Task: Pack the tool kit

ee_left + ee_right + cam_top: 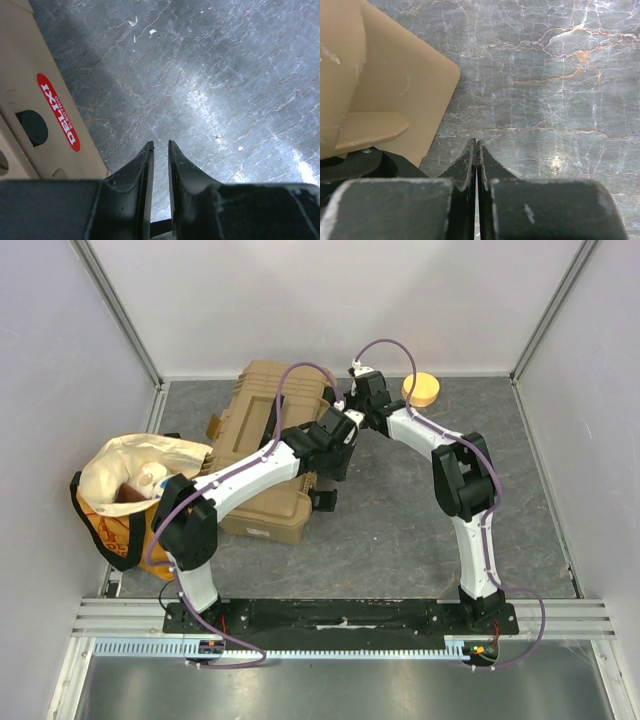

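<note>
Found the large tan ribbed plastic toolbox [255, 400] closed on the grey veined matte tabletop [400, 520], left of centre, long axis running away from the bases. Hung over bare table beside its right long edge, case just left of each, neither clearly nearer: left gripper [160, 147], black fingers parted by a narrow slit, empty; right gripper [476, 145], pressed together, empty.

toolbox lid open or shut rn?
Shut. From above, the toolbox shows only its ribbed top lying flat over the base; no interior visible.
</note>
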